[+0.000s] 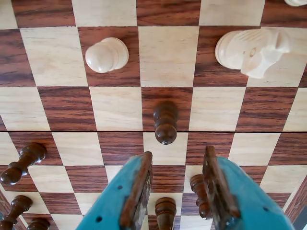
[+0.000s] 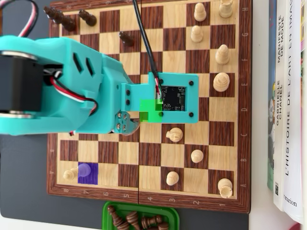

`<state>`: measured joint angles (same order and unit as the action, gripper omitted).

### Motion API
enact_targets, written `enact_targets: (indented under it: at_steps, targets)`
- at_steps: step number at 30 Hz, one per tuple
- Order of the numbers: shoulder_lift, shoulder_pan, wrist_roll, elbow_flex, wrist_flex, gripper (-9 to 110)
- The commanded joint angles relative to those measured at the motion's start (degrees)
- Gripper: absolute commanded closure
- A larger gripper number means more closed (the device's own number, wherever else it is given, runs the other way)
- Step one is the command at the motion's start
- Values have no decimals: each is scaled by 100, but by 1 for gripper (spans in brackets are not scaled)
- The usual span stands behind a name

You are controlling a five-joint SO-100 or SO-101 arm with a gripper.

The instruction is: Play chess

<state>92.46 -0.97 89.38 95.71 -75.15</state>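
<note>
In the wrist view my gripper (image 1: 178, 153) hangs open and empty above the wooden chessboard (image 1: 168, 57). Its teal fingers (image 1: 136, 191) frame a dark pawn (image 1: 165, 122) standing just ahead on a dark square. Another dark pawn (image 1: 199, 194) stands close to the right finger, and a third (image 1: 165, 211) lies below between the jaws. A white pawn (image 1: 106, 54) and a white knight (image 1: 254, 50) stand farther ahead. In the overhead view the teal arm (image 2: 72, 86) and its camera mount (image 2: 172, 98) cover the board's middle and hide the gripper.
Several white pieces (image 2: 220, 82) stand on the right of the board (image 2: 192, 203) in the overhead view, dark pieces (image 2: 60, 18) at top left. A green tray (image 2: 109, 210) with captured dark pieces sits below the board. Books (image 2: 288, 105) lie at right. More dark pieces (image 1: 21, 165) stand left in the wrist view.
</note>
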Motion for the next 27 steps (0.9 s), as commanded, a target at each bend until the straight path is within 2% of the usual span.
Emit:
enact_targets:
  at_steps: [1,27]
  targets:
    - [-26,9,44,-360,-35,86]
    - [-1028,53,9,-729,18,86]
